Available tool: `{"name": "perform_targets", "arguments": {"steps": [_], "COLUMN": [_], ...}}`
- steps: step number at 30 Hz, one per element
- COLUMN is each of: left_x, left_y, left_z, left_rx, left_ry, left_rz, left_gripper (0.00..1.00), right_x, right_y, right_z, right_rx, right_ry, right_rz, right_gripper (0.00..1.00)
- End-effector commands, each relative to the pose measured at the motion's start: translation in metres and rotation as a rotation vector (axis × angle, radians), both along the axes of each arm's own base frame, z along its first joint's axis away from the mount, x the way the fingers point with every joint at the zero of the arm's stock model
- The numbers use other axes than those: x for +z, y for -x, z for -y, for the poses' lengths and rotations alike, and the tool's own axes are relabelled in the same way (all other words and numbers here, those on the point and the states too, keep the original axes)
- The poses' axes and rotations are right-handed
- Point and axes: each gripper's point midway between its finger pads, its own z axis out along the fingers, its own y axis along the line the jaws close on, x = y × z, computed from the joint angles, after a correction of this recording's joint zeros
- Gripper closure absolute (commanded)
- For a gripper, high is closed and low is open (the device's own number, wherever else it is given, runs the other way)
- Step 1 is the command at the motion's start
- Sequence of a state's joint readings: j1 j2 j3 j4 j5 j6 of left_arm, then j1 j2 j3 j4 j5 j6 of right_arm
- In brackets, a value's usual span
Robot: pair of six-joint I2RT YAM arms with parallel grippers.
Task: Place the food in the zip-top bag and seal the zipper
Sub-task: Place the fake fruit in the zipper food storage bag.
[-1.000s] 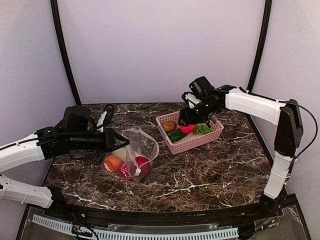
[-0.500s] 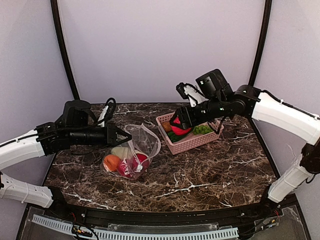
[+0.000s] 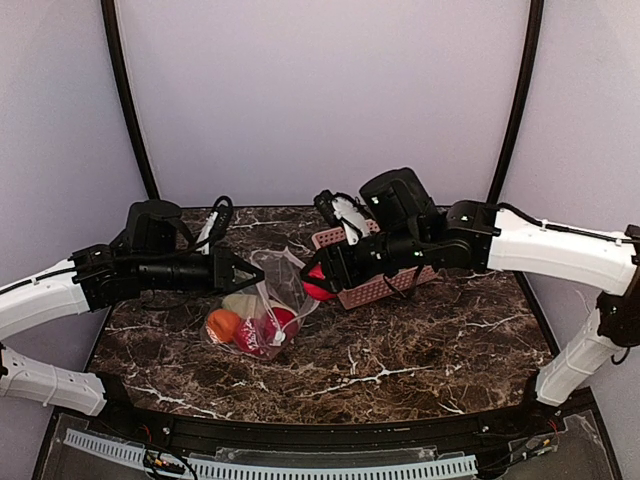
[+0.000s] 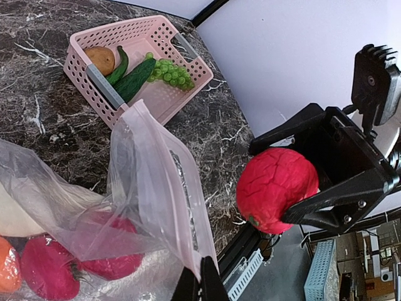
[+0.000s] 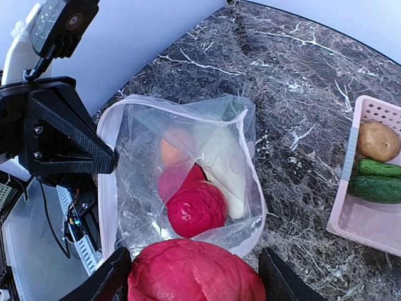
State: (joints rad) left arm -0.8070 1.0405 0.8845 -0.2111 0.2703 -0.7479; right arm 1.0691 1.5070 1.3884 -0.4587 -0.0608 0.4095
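Note:
The clear zip-top bag [image 3: 268, 312] lies left of centre on the marble table. My left gripper [image 3: 254, 272] is shut on its mouth edge [image 4: 199, 251] and holds the mouth lifted open. The pinkish zipper strip [image 5: 106, 188] runs round that mouth. Inside the bag lie an orange fruit [image 3: 225, 325], a cream-white vegetable [image 5: 223, 168] and two red tomatoes [image 5: 195, 209]. My right gripper [image 3: 318, 282] is shut on another red tomato [image 5: 197, 276], which hangs just right of and above the open mouth. The same tomato [image 4: 276, 188] shows in the left wrist view, apart from the bag.
The pink slotted basket [image 3: 390, 287] stands behind my right arm at centre right. It holds a potato [image 4: 100, 59], cucumbers [image 4: 135, 78] and green grapes [image 4: 172, 70]. The table's near edge [image 3: 330, 415] runs along the front.
My right arm has lifted the red tomato out of the basket and carried it left to the bag's mouth. My left gripper keeps the bag edge held up.

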Motion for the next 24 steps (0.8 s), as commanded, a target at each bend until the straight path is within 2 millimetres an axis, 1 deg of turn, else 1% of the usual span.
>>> {"name": "perform_targets", "arguments": {"steps": [1, 7, 8, 13, 19, 22, 24], "left_x": [0.023, 0.027, 0.027, 0.027, 0.027, 0.029, 0.031], "left_y": [0.001, 0.004, 0.005, 0.006, 0.007, 0.007, 0.008], "left_z": [0.002, -0.001, -0.002, -0.004, -0.003, -0.002, -0.002], "left_rx": [-0.019, -0.017, -0.016, -0.015, -0.021, -0.025, -0.027], "left_ry": [0.051, 0.064, 0.066, 0.07, 0.068, 0.073, 0.076], "left_rz": [0.05, 0.053, 0.054, 0.055, 0.055, 0.058, 0.06], "left_gripper": [0.99, 0.99, 0.99, 0.99, 0.99, 0.99, 0.99], "right_x": [0.0, -0.014, -0.02, -0.033, -0.035, -0.042, -0.049], "right_y": [0.001, -0.006, -0.008, -0.007, -0.007, -0.012, -0.02], "right_z": [-0.032, -0.055, -0.06, -0.075, -0.095, -0.102, -0.104], "right_rx": [0.02, 0.024, 0.026, 0.036, 0.057, 0.035, -0.003], "right_ry": [-0.034, -0.01, -0.001, 0.002, -0.057, -0.064, -0.053], "right_rz": [0.021, 0.054, 0.051, 0.04, 0.016, 0.013, 0.024], "right_gripper": [0.36, 0.36, 0.36, 0.37, 0.35, 0.35, 0.35]}}
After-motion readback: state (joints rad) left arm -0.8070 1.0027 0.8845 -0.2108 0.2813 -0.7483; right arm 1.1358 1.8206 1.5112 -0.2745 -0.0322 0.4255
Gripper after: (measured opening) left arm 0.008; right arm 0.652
